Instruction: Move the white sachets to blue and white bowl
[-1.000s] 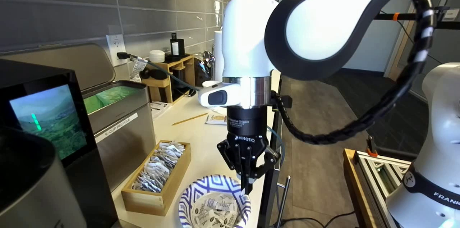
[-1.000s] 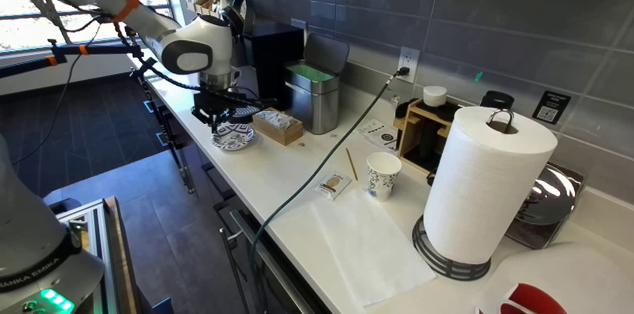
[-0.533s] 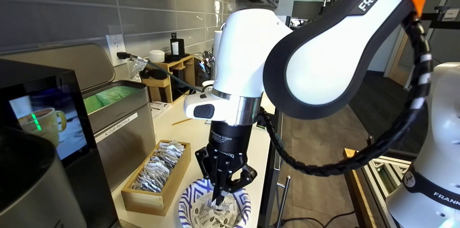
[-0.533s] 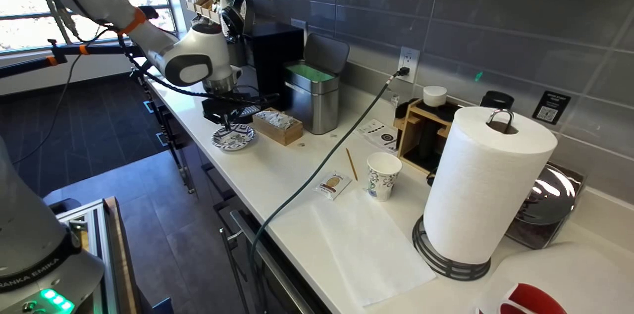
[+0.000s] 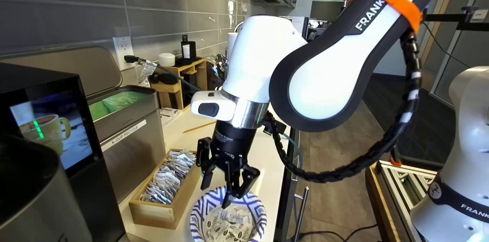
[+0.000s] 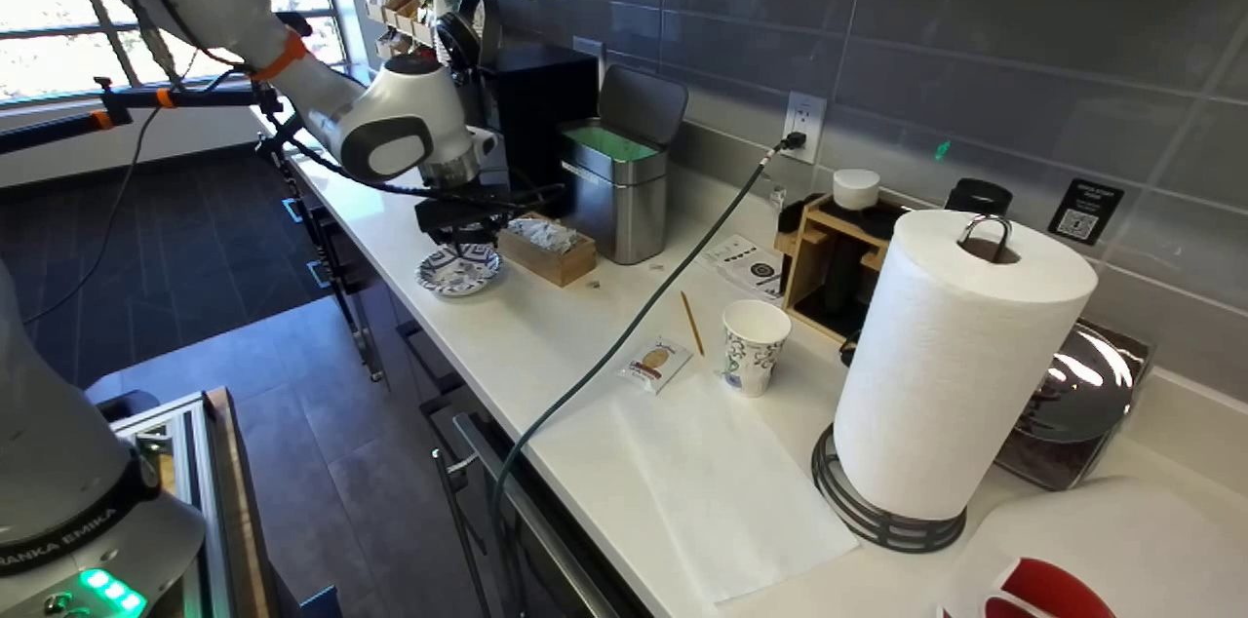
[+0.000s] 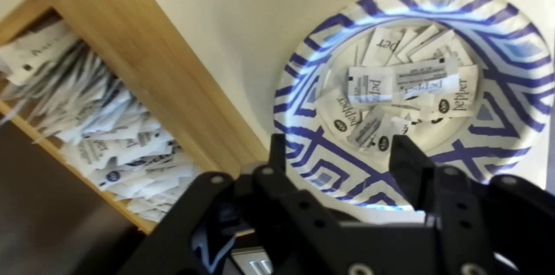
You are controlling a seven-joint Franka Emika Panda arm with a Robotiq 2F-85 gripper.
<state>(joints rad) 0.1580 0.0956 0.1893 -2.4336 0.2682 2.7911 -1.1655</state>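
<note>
Wrist view: see the gripper [image 7: 339, 141] with fingers well apart above the rim of the blue and white bowl [image 7: 516, 88]. See white sachets [image 7: 409, 82] jumbled inside it and more in the wooden box [image 7: 156, 62] alongside. In both exterior views, find the bowl near the front edge of the counter [image 6: 526, 335], the box nearer the back edge.
</note>
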